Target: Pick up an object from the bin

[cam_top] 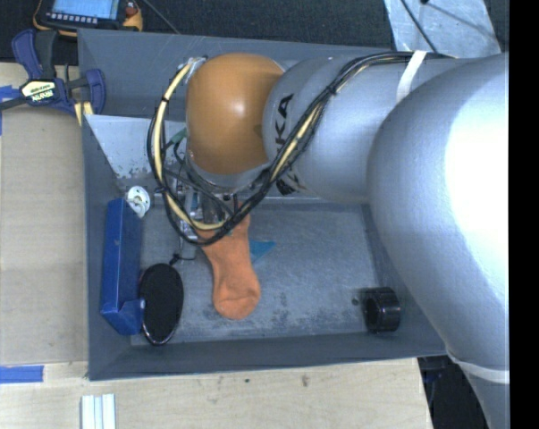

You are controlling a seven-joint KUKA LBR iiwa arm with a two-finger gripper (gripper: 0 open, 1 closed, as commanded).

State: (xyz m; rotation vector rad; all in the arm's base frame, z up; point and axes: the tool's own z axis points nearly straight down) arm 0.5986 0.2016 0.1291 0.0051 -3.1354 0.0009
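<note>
Grey metal bin, contents listed left to right.

1. Blue oblong box: left of the gripper, along the bin's left wall.
2. Small white round item: left of the gripper, at the box's upper end.
3. Black oval object: left of and below the gripper, touching the box's lower end.
4. Gripper: under the arm's orange cover and cables; whether it is apart or together cannot be told.
5. Orange sock: limp on the bin floor, its upper end meeting the gripper, its toe pointing away toward the front wall.
6. Blue scrap: right of the gripper, showing from under the sock's edge.
7. Black short cylinder: well to the gripper's right, near the front wall.
</note>
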